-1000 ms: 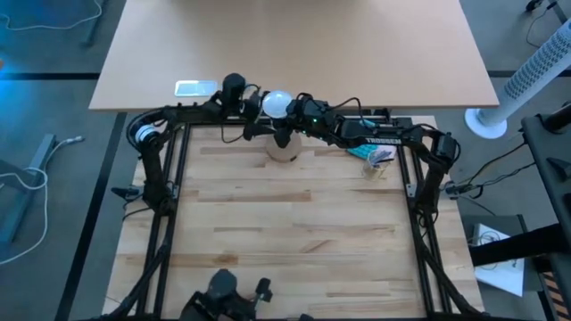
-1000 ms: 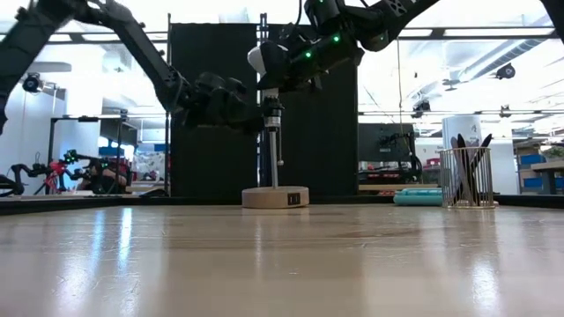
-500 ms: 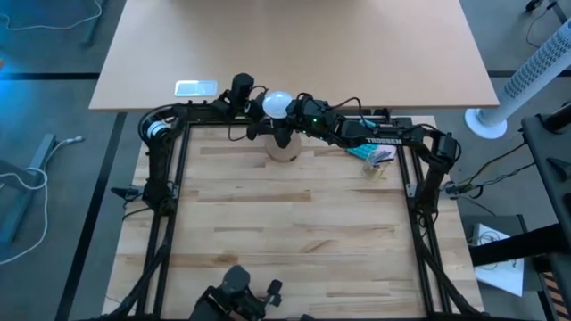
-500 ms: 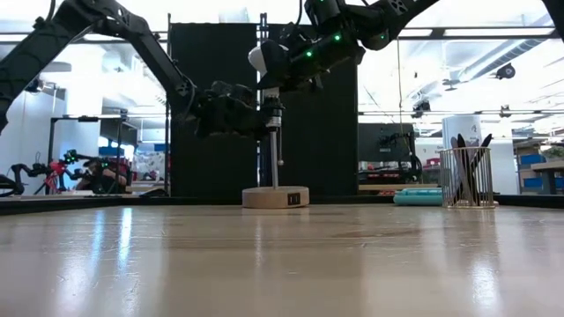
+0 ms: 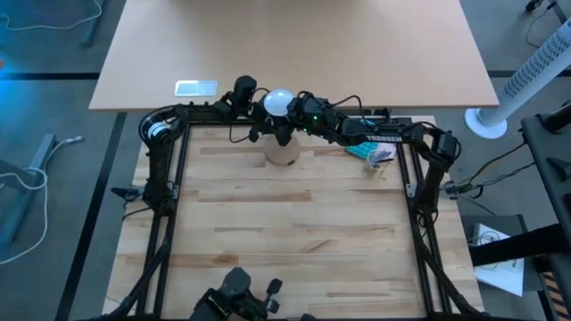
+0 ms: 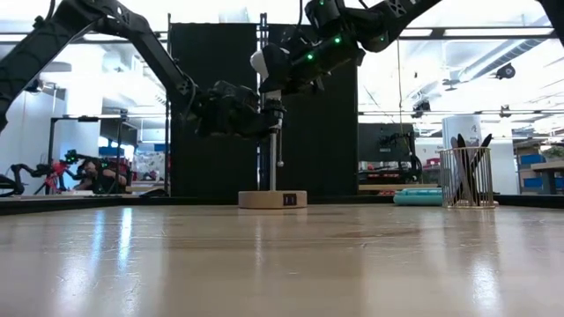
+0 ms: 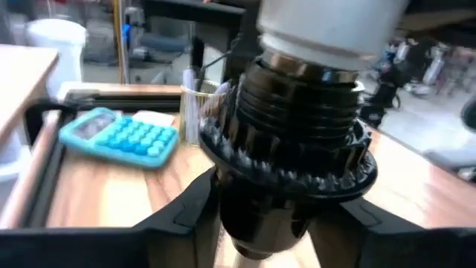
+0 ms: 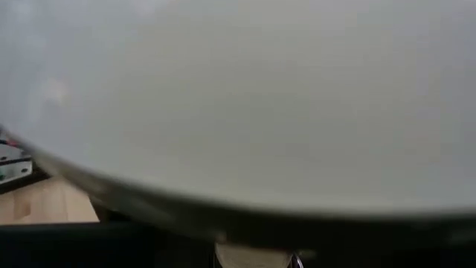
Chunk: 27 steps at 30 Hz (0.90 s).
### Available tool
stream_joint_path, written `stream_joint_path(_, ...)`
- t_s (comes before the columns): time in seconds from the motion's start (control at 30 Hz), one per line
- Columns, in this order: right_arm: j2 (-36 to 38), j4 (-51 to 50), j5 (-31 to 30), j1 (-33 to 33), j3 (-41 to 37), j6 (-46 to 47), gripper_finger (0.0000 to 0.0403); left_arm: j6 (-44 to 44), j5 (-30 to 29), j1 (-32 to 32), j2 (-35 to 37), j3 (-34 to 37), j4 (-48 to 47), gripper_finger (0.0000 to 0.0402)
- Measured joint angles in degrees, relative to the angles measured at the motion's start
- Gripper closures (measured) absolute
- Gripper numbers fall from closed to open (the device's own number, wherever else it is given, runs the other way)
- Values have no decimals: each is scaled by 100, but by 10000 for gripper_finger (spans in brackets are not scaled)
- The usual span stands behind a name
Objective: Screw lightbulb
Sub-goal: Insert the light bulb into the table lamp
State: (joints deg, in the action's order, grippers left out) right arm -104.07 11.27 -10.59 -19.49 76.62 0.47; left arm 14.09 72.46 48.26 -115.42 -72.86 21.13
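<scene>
The lightbulb [image 5: 280,101], a white globe, stands upright with its pale neck [image 7: 327,33] in the top of a black socket [image 7: 297,141]. The socket sits on a thin post above a round wooden base [image 6: 272,200] at the table's far middle. My right gripper [image 5: 293,108] comes from the table's right and is shut on the globe, which fills the right wrist view [image 8: 238,97]. My left gripper [image 6: 267,115] comes from the left, with its fingers on either side of the socket's lower body. My left gripper pinches the socket's lower body [image 7: 260,219], below the ribbed collar, between its two fingers [image 7: 186,212]. The fingers come in about level from the table's left. The socket stays upright on its post. My right gripper holds the lightbulb by its globe [image 6: 258,62], coming slightly downward from the table's right. The globe hides the place of contact in the wrist view. The lightbulb stands upright, neck down in the socket.
A blue calculator [image 5: 366,152] and a wire pen cup [image 6: 467,176] stand to the lamp's right, near the far right corner. The near stretch of the wooden table [image 5: 285,241] is bare. A second, larger tabletop [image 5: 294,45] lies beyond the far edge.
My left gripper's fingers have closed in on the black socket from the left. The right gripper and the lightbulb have kept still.
</scene>
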Motion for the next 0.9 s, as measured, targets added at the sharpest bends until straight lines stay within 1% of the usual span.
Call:
stream_joint_path(0.07, 0, -14, -56, -20, -7, -34, 263, -117, -278, -16, 73, 22, -7, 260)
stream_joint_path(0.17, 0, -13, -246, -39, -4, -54, 264, -133, -909, -61, 277, 164, -18, 260)
stream_joint_path(0.3, 0, -18, -308, -74, 2, -39, 258, -218, -1733, -136, 548, 418, 42, 260)
stream_joint_path(0.37, 0, -16, -377, -82, 4, -26, 258, -358, -2030, -188, 660, 586, 215, 260)
stream_joint_path(0.5, 0, -5, -423, -96, 2, 16, 263, -807, -2725, -324, 802, 974, 884, 260)
stream_joint_path(0.6, 0, -16, -529, -105, 0, 96, 264, -1040, -3491, -479, 835, 1176, 1296, 260)
stream_joint_path(0.73, 2, -156, -796, -129, 2, 292, 257, -964, -4576, -773, 852, 1200, 1355, 260)
stream_joint_path(0.8, 11, -235, -855, -129, 2, 305, 258, -915, -4896, -871, 852, 1200, 1383, 246)
stream_joint_path(0.9, 20, -229, -846, -129, 7, 360, 262, -848, -4914, -860, 859, 1200, 1401, 205)
